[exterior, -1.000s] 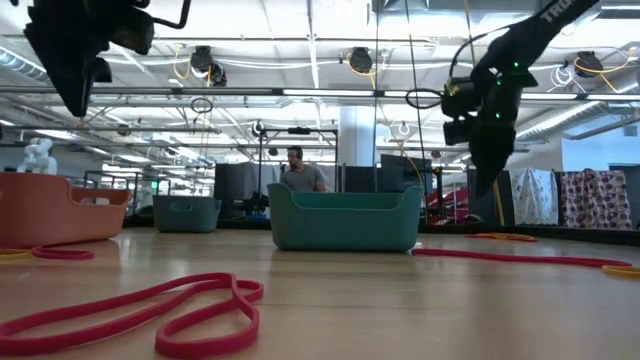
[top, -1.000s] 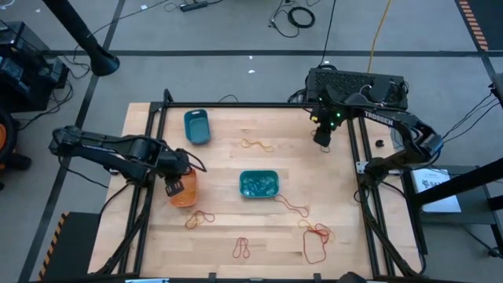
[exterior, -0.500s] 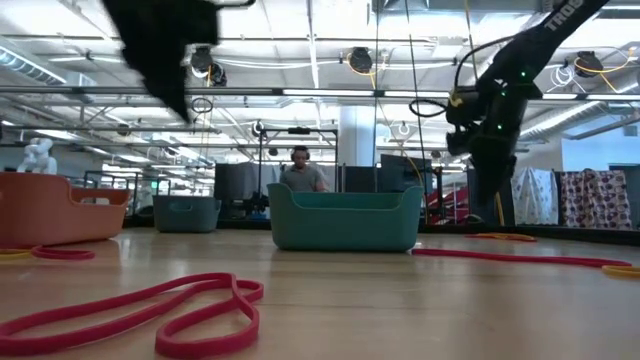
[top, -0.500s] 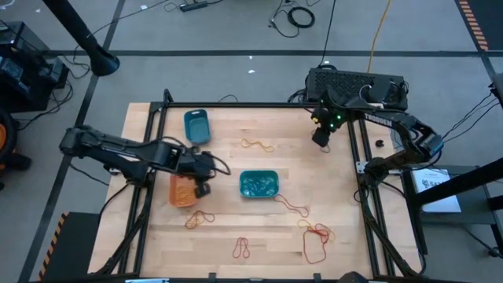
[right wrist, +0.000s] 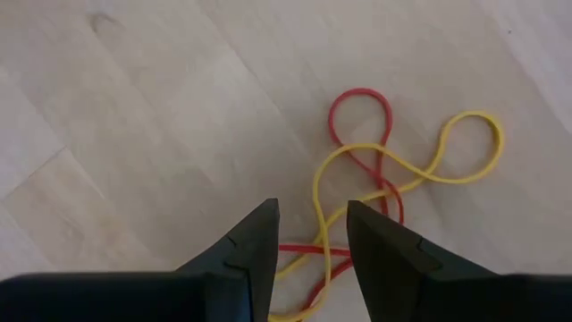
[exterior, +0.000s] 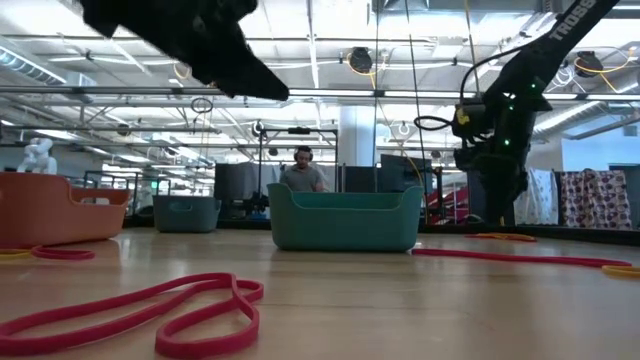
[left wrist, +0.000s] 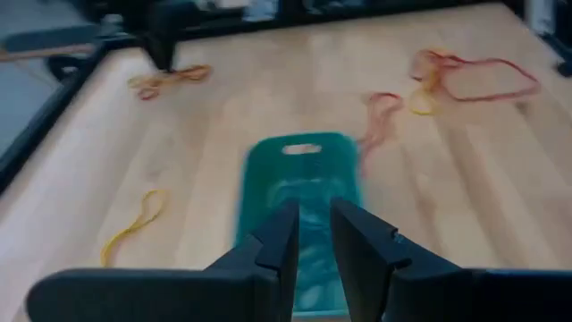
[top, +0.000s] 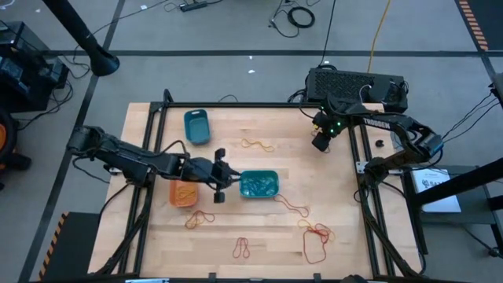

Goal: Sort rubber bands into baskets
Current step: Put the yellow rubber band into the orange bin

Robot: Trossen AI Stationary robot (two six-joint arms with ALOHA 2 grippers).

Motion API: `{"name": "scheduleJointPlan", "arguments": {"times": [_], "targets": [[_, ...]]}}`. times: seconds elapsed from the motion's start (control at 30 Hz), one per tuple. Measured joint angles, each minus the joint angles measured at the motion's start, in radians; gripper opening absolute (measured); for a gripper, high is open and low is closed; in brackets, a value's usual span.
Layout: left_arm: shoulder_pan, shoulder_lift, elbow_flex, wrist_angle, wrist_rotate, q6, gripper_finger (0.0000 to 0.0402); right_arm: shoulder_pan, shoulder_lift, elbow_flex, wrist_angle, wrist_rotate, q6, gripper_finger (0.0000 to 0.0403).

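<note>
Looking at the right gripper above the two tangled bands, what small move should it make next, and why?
Probably a short straight descent. The right gripper hangs over the far right part of the table with its fingers apart and empty, and the yellow band and red band, lying crossed on the wood, run into the gap between them. Lowering should put the fingers around the strands so they can close. The left gripper is at the teal basket.
</note>
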Motion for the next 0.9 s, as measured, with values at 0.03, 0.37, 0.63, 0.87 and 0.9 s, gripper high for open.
{"name": "scheduleJointPlan", "arguments": {"times": [0.03,0.37,0.63,0.87,0.9], "targets": [[0.005,-0.008,-0.033,0.057,-0.003,0.002,0.0075,0.000,0.000,0.000,-0.002,-0.001,0.000,0.0128],[0.090,-0.042,-0.272,0.650,0.088,0.107,0.0075,0.008,0.073,0.000,-0.001,-0.015,0.005,0.0128],[0.150,-0.042,-0.298,0.682,0.182,0.081,0.0075,0.028,0.152,0.038,-0.004,0.035,-0.028,0.0100],[0.151,-0.042,-0.298,0.683,0.195,0.085,0.0075,0.031,0.136,0.131,-0.056,0.089,-0.092,0.0009],[0.151,-0.042,-0.298,0.682,0.196,0.084,0.0075,0.031,0.131,0.147,-0.069,0.085,-0.096,0.0006]]}}
